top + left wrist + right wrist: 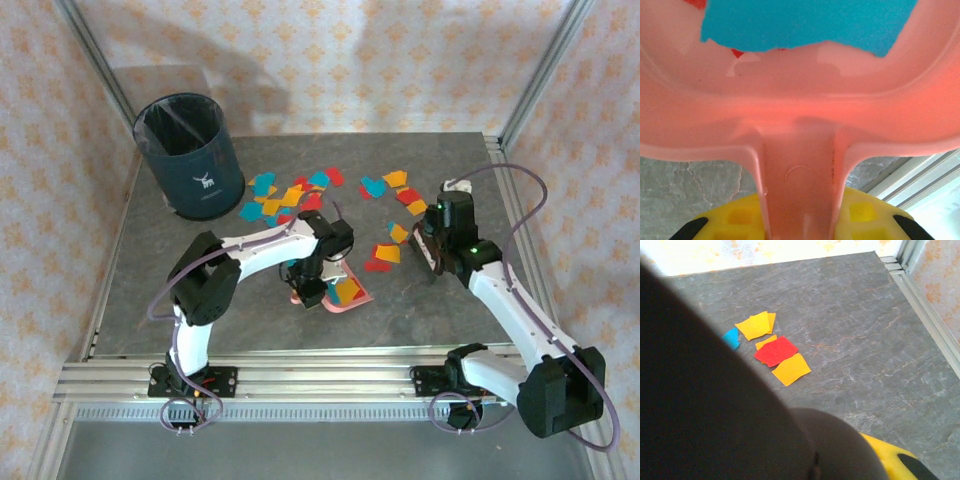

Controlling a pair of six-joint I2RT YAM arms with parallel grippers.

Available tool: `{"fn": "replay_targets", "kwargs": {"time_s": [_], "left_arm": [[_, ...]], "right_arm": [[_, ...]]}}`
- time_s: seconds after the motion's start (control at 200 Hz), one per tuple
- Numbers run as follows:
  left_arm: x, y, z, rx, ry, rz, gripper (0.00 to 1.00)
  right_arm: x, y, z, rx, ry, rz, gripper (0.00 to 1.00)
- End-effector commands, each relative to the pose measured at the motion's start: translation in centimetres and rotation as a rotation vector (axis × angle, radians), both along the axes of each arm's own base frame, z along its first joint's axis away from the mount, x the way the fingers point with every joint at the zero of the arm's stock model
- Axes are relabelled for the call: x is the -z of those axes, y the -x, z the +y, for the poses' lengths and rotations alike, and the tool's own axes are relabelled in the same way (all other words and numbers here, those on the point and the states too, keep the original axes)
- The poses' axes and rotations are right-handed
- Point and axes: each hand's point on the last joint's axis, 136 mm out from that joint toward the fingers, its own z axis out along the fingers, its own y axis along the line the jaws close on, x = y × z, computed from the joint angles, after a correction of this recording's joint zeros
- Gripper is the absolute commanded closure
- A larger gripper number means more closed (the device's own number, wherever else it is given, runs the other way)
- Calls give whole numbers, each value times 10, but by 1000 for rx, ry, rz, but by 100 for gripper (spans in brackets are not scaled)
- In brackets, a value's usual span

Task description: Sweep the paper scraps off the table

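Centrally, left arm (270,245) folds downward, left gripper (312,290) clamping the pink dustpan (800,115); mid-right, right gripper (432,248) pinches a dark tool (700,405).

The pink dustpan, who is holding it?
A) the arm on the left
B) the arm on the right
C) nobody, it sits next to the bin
A: the handle of the dustpan runs between the yellow fingers of the left gripper, while the right gripper grips a dark brush.
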Motion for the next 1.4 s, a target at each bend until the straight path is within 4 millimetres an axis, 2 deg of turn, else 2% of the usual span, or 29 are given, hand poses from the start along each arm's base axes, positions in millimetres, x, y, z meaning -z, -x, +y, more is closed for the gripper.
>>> {"fn": "replay_targets", "kwargs": {"time_s": [0.0,0.26,0.49,0.681,0.796,1.001,1.181,1.251,1.396], "left_arm": [[-5,0,-1,29,-18,15,100],[4,-7,-7,34,-42,34,100],[8,-17,-13,26,-52,16,100],[10,-22,-20,16,-52,24,100],[10,-23,-21,22,-47,20,100],[8,-22,-19,26,-44,12,100],[7,-21,-18,26,-32,5,100],[6,-20,-19,25,-23,6,100],[6,-19,-20,25,-15,6,100]], "right_arm": [[0,-1,13,-64,23,22,100],[14,2,47,-198,-29,80,100],[22,13,71,-306,-78,131,100],[24,22,87,-372,-123,156,100],[18,24,94,-397,-167,144,100],[-3,24,90,-367,-190,71,100],[-19,21,68,-238,-186,-21,100],[-18,20,61,-202,-177,-31,100],[-7,20,61,-206,-150,17,100]]}}
